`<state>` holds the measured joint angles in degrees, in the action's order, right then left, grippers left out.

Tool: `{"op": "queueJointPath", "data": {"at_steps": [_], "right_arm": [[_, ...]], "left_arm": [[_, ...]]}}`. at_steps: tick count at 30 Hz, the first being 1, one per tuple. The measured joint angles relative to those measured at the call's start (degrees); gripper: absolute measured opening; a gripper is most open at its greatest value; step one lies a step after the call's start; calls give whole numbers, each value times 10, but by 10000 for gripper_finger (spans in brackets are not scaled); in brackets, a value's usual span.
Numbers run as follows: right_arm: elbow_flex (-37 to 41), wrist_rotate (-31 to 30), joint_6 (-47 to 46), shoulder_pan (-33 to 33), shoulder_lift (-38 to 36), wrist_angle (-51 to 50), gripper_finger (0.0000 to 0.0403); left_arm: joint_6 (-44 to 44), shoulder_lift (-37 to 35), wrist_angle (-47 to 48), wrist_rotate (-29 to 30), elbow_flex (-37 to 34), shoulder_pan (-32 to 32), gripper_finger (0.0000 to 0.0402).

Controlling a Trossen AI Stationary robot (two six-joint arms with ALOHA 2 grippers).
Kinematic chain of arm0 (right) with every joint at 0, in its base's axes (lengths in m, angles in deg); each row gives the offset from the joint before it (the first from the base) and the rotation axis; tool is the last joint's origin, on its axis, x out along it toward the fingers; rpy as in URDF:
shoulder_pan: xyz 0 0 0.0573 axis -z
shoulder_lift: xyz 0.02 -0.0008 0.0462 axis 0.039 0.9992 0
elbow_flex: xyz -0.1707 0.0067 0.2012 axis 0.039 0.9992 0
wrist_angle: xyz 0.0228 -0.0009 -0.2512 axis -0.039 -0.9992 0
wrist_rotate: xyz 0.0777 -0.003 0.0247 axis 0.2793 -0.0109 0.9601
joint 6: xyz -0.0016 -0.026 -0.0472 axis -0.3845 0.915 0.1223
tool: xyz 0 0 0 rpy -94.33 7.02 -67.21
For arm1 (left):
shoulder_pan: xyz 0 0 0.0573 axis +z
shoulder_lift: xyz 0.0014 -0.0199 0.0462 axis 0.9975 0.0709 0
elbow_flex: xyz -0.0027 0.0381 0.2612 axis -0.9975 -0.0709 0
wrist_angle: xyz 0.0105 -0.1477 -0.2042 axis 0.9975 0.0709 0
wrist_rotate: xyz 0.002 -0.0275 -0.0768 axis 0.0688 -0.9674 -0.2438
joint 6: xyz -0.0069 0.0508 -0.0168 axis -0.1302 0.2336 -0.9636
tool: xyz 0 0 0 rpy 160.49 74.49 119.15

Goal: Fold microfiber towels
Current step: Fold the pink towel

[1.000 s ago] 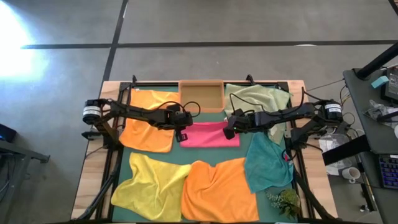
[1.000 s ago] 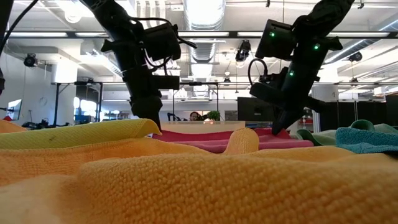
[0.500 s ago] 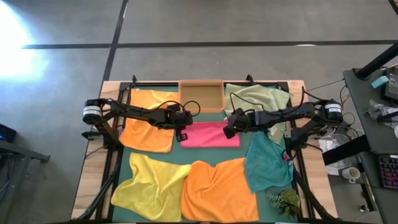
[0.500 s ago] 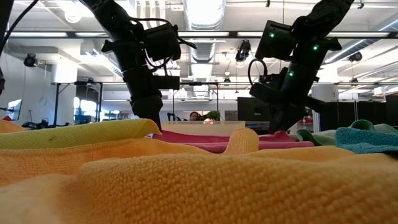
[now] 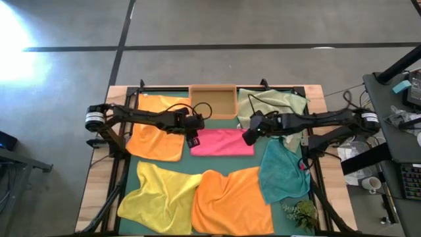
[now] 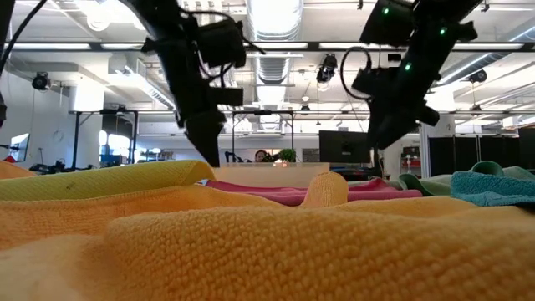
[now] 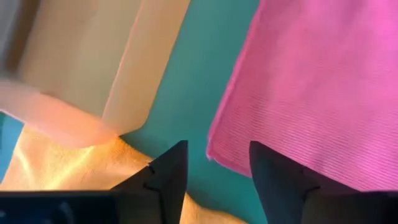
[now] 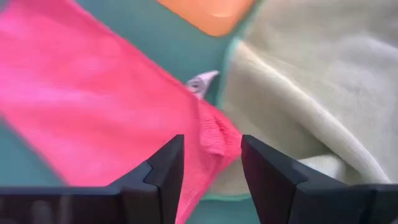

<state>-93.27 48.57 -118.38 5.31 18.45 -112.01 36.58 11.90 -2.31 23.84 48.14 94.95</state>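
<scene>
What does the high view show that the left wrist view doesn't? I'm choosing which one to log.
Only the high view shows the right gripper, the yellow towel, the teal towel and the pale green towel. The left wrist view shows more plainly the left gripper open above the pink towel's corner. Both show the pink towel, the wooden tray and the green mat.

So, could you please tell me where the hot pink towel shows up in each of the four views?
High view: hot pink towel, centre, below the wooden tray.
Low view: thin pink band mid-picture, before the tray.
Left wrist view: right side.
Right wrist view: left side.
Shared landmark: the tray.
</scene>
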Motion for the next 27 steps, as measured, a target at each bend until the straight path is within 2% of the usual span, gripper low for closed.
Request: {"op": "queueJointPath", "data": {"at_steps": [3,7,11,15,18,22,27], "right_arm": [[0,39,35,0,-23,-1,139],[0,103,54,1,-22,-2,128],[0,156,59,0,2,-1,118],[2,187,84,0,35,-2,104],[2,208,94,0,66,-1,85],[3,231,95,-2,100,0,59],[3,231,93,-2,126,6,30]], "left_arm": [[-10,-12,12,-57,26,-2,161],[-80,-21,-47,-129,20,-12,161],[-120,-17,-88,-137,-6,-39,161],[-122,-10,-123,-139,-34,-65,161],[-157,-9,-145,-139,-45,-73,156],[-165,-9,-145,-139,-56,-76,123],[-161,-9,-171,-141,-72,-76,50]]}}
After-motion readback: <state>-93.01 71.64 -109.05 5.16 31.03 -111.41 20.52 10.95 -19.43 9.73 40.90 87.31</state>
